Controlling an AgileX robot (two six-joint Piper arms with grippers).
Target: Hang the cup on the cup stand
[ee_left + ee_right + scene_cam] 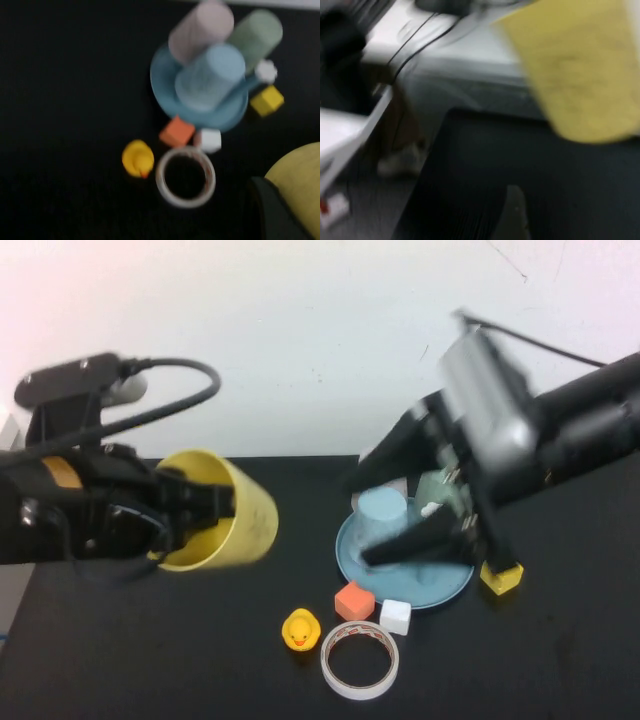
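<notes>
The yellow cup (pixel 235 520) hangs on its side above the left of the black table, my left gripper (pixel 212 506) shut on its rim. In the left wrist view the cup (pixel 300 182) sits beside one dark finger (pixel 272 210). The cup stand (pixel 440 590), a round light-blue tray, stands at centre right; its white flower cap (pixel 266 71) shows in the left wrist view. My right gripper (pixel 356 522) is blurred and open over the stand, nothing between its fingers. The right wrist view shows the cup (pixel 575 70) ahead of that gripper.
A light blue cup (pixel 382 515), a pale green cup (pixel 440 490) and a pinkish cup (pixel 200 25) sit upside down on the stand. In front lie an orange block (pixel 354 600), white block (pixel 395 616), rubber duck (pixel 301 629) and tape roll (pixel 360 660). A yellow block (pixel 500 577) sits right of the stand.
</notes>
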